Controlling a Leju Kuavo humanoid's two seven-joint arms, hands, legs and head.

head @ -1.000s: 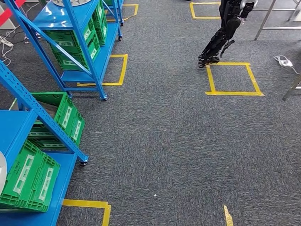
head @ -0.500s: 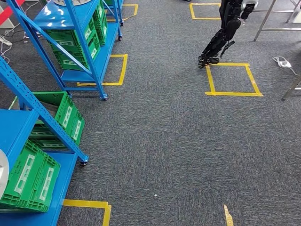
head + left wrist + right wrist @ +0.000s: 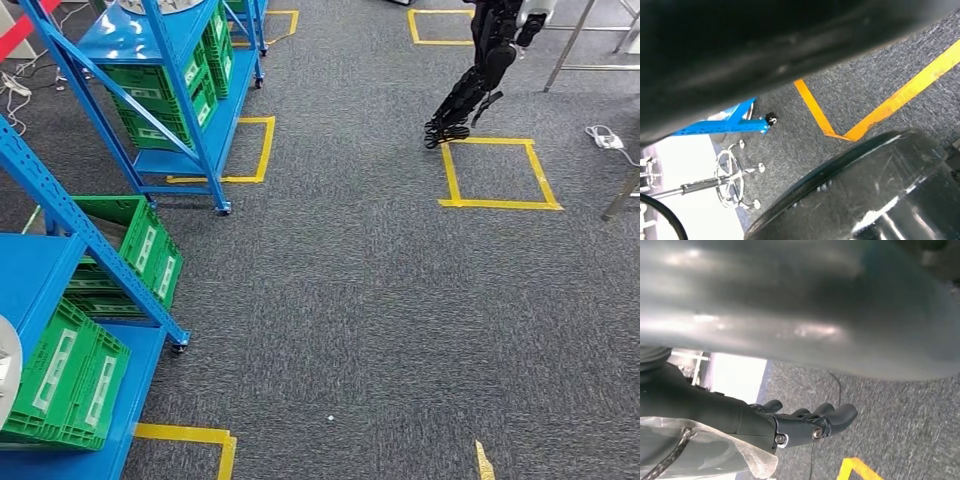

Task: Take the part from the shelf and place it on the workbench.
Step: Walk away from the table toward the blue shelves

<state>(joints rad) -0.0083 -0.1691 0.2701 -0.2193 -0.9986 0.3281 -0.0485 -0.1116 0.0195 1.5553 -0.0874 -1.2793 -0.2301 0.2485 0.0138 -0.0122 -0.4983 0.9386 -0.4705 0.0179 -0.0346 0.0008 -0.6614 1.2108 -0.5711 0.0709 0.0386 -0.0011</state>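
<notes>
Right hand [image 3: 806,426] hung over grey carpet [image 3: 362,300], dark fingers [image 3: 836,416] stretched out nearly straight; clear plastic film [image 3: 715,452] lay against its underside, and whether it grasped anything could not be told. Pale round part [image 3: 6,368] sat on near blue shelf [image 3: 34,270], above green crates [image 3: 72,375]. Yellow tape squares [image 3: 498,203] marked floor.
</notes>
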